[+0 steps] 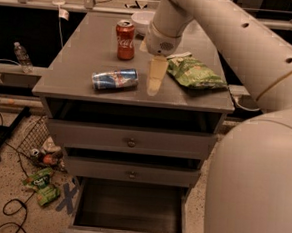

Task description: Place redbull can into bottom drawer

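Redbull can (115, 79) lies on its side near the front edge of the cabinet top (77, 58), in front of an upright red cola can (125, 39). Gripper (154, 86) points down over the top just to the can's right, between it and a green chip bag (196, 73), clear of both; spread open. Bottom drawer (129, 207) stands pulled out, dark inside.

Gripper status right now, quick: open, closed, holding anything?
Gripper: open, holding nothing; it's over the cabinet top, just beside the redbull can, which lies free.
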You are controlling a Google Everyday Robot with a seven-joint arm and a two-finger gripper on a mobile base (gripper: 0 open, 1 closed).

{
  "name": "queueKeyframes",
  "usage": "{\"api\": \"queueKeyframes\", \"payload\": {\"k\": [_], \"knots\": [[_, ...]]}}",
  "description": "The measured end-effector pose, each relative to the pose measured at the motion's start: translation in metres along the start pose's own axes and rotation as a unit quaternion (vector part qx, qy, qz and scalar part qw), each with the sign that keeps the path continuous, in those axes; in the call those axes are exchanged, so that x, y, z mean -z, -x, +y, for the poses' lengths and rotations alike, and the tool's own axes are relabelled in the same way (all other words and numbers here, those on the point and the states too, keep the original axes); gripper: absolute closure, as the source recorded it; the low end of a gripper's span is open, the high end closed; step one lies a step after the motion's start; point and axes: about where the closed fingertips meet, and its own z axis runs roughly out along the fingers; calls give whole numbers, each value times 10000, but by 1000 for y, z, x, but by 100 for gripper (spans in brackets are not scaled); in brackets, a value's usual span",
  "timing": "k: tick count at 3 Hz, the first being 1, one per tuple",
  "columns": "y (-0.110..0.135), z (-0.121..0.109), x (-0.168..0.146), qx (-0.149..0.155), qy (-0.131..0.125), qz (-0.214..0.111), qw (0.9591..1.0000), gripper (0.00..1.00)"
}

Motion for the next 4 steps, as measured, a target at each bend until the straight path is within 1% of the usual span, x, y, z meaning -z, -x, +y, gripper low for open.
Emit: {"api": "queueKeyframes", "payload": {"k": [1,2,3,4], "knots": [[21,-5,-16,272,143,91,9995,0],[49,-6,-33,627,330,107,9974,0],[62,-6,-43,781,442,104,9959,0],[67,-6,-53,825,558,86,9950,18]]}}
